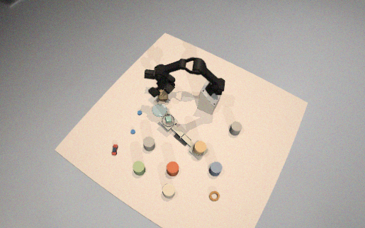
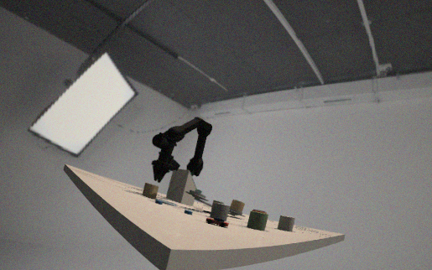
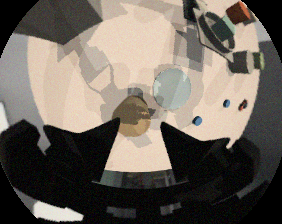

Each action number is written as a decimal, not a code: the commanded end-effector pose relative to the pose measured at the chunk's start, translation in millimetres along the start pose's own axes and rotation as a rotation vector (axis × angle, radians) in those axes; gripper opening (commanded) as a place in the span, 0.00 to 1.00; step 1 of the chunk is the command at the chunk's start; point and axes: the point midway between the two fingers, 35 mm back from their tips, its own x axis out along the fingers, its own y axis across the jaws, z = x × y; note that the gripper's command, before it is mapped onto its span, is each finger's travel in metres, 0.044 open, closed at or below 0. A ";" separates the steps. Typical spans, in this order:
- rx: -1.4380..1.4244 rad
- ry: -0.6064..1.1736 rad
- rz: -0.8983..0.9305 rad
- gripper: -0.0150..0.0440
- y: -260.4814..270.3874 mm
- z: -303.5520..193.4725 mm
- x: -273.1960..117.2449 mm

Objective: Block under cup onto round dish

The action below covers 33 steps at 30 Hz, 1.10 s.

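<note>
One tan cup (image 1: pixel 163 96) (image 2: pixel 150 190) (image 3: pixel 134 126) stands on the table beside the round dish. My gripper (image 1: pixel 161 90) (image 3: pixel 140 123) is open above this cup, with a gap between them in the exterior view. The pale, glassy round dish (image 1: pixel 159 110) (image 3: pixel 172 89) is bare. The green block (image 1: pixel 169 119) (image 3: pixel 224 28) lies uncovered on the near end of the balance (image 1: pixel 183 136). The other tan-orange cup (image 1: pixel 200 147) (image 2: pixel 236 206) stands on the balance's far end.
Around the balance stand a grey cylinder (image 1: pixel 149 144), a green one (image 1: pixel 139 168), a red one (image 1: pixel 172 168), a blue one (image 1: pixel 215 168), a cream one (image 1: pixel 169 190) and another grey one (image 1: pixel 235 128). Small blue discs (image 1: pixel 139 112) (image 3: pixel 197 120), a red toy car (image 1: pixel 115 149) and an orange ring (image 1: pixel 214 195) lie farther out.
</note>
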 end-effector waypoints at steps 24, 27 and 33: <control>0.593 -0.058 -0.036 0.69 -110.0 177.4 -55.3; 0.593 -0.058 -0.036 0.69 -110.0 177.4 -55.3; 0.593 -0.058 -0.036 0.69 -110.7 178.3 -40.3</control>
